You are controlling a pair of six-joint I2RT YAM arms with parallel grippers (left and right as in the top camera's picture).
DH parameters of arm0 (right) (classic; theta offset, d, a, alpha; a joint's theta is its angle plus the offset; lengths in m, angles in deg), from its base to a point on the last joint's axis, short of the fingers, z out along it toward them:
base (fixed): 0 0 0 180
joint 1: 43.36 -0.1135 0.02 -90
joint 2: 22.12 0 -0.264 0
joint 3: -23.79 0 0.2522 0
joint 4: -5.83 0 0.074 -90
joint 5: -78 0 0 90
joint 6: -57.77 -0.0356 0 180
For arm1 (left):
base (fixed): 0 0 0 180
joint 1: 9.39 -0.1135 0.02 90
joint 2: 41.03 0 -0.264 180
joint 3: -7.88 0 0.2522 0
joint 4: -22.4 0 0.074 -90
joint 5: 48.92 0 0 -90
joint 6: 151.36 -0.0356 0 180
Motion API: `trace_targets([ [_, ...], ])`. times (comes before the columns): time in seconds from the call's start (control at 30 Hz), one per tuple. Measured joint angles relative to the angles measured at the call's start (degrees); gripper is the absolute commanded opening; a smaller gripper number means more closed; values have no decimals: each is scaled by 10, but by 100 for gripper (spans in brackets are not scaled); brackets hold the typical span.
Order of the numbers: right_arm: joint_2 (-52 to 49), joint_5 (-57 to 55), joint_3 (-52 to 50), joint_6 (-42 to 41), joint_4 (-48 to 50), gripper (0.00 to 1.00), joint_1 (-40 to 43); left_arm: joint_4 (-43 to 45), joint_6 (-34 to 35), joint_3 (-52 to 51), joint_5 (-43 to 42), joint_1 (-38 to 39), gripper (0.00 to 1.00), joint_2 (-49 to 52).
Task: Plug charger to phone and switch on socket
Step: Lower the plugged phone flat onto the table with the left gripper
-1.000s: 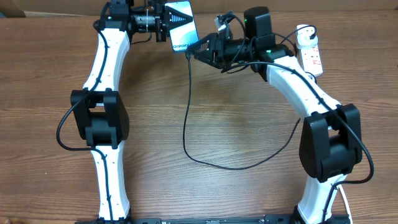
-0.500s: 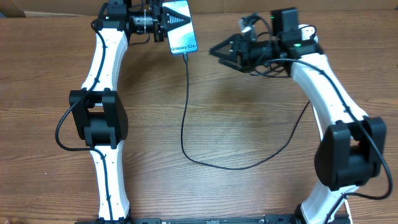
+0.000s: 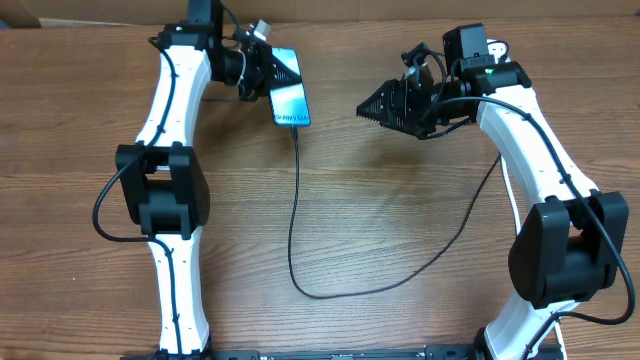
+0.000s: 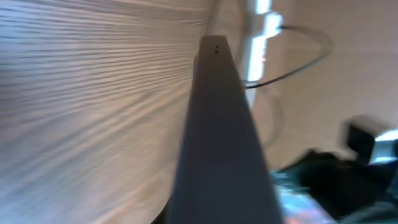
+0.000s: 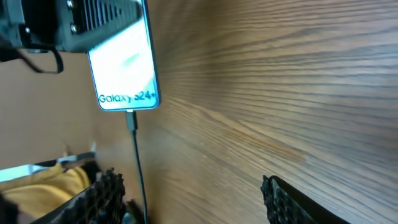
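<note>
My left end effector (image 3: 262, 75) is clamped on the phone (image 3: 289, 100), holding it at 11 o'clock above the surface (image 3: 400, 220). The charger (image 3: 293, 210) sits plugged in, trailing toward 6 o'clock. At the phone's 3 o'clock, my right end effector (image 3: 372, 108) gapes wide and empty, free for the socket (image 4: 263, 31) switch, I judge.

Your overhead view is bright, evenly lit and sharp, with only soft, faint shadows under the arms (image 3: 165, 100) on the table (image 3: 380, 220). Your left wrist view is badly smeared: the wood grain streaks, and the phone (image 4: 217, 143) is a grey, unfocused wedge. Your right wrist view is clear, but the phone's screen glares nearly white, and the dark fingers (image 5: 298, 202) at the bottom edge look soft.
</note>
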Motion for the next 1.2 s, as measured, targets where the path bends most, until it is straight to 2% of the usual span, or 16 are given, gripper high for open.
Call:
trace_targets([
  [0.17, 0, -31, 0, 12, -17, 72, 0, -39, -87, 0, 110, 34, 4, 0],
  [0.37, 0, -53, 0, 17, -21, 72, -2, -33, -141, 0, 156, 65, 4, 1],
  [1.2, 0, -85, 0, 21, -28, 73, -7, -3, -155, 0, 164, 60, 4, 85],
])
